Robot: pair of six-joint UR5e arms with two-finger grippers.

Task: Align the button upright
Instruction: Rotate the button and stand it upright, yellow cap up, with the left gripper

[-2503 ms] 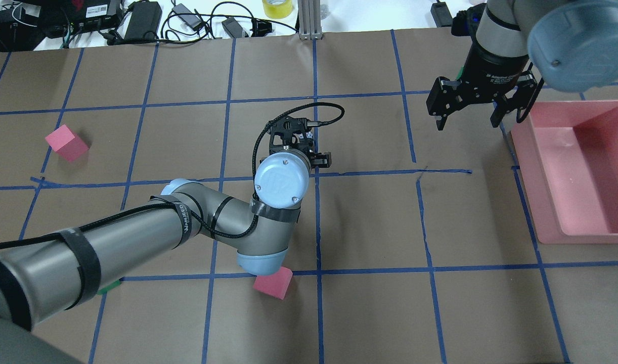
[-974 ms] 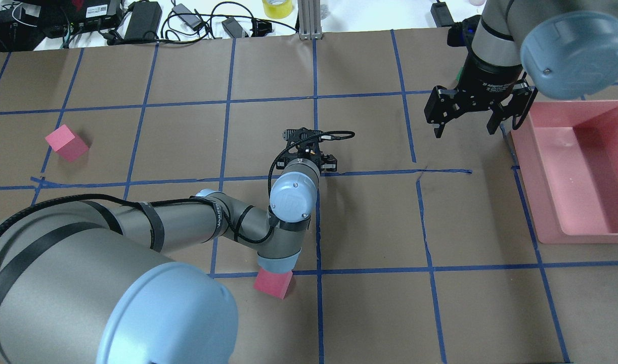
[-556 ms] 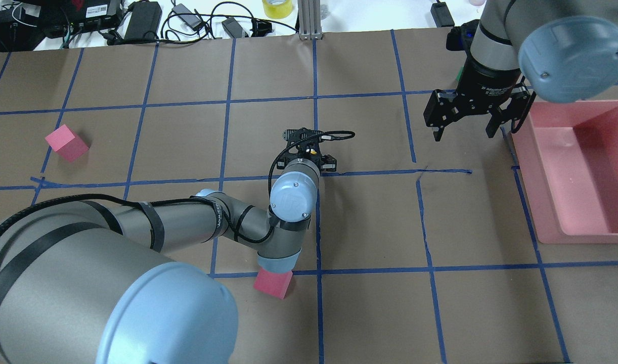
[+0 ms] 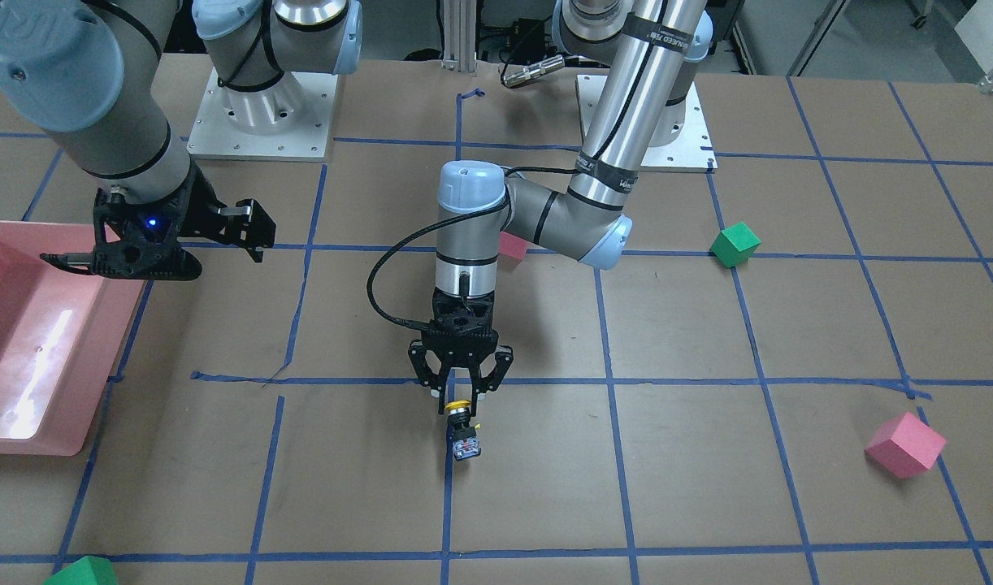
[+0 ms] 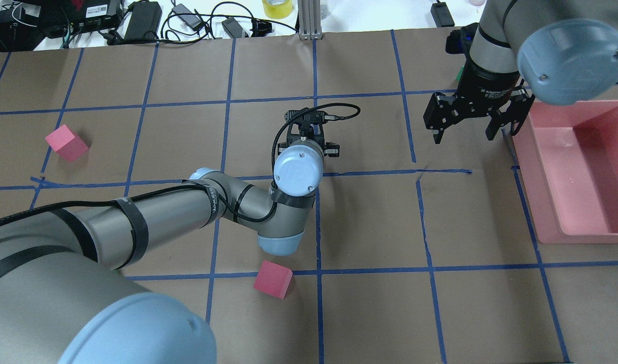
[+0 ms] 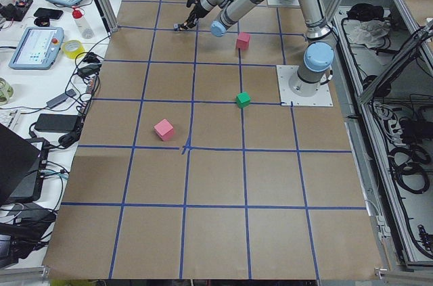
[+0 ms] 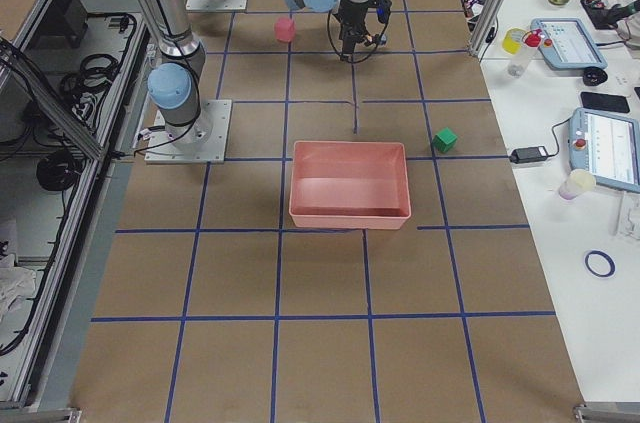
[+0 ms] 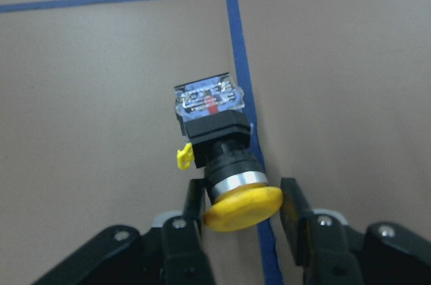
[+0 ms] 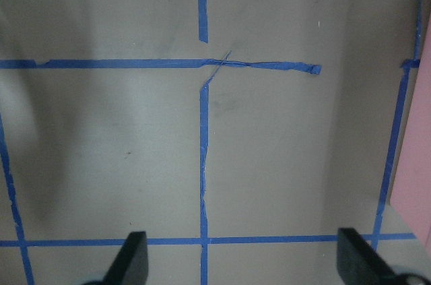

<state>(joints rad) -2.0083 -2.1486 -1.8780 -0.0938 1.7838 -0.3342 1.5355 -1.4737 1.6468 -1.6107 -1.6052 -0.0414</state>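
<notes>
The button (image 8: 217, 138) has a yellow mushroom cap (image 8: 243, 207), a black body and a clear contact block. My left gripper (image 8: 244, 209) is shut on the cap, with a finger (image 8: 191, 212) on each side. In the front-facing view the left gripper (image 4: 459, 397) points down and the button (image 4: 464, 431) hangs tilted from it, contact block lowest, over a blue tape line. In the overhead view my wrist hides the button. My right gripper (image 5: 463, 135) is open and empty, hovering beside the pink bin; it also shows in the front-facing view (image 4: 159, 250).
A pink bin (image 5: 567, 230) stands at the right edge (image 4: 25, 439). Pink cubes lie at the far left (image 5: 66, 143) and below my left elbow (image 5: 272, 279). Green cubes (image 4: 734, 244) (image 4: 82, 573) sit apart. Cables and power bricks (image 5: 142, 20) line the far edge.
My left arm has lowered and shifted slightly toward the far side, gripper still around the button's cap. My right gripper has barely moved.
</notes>
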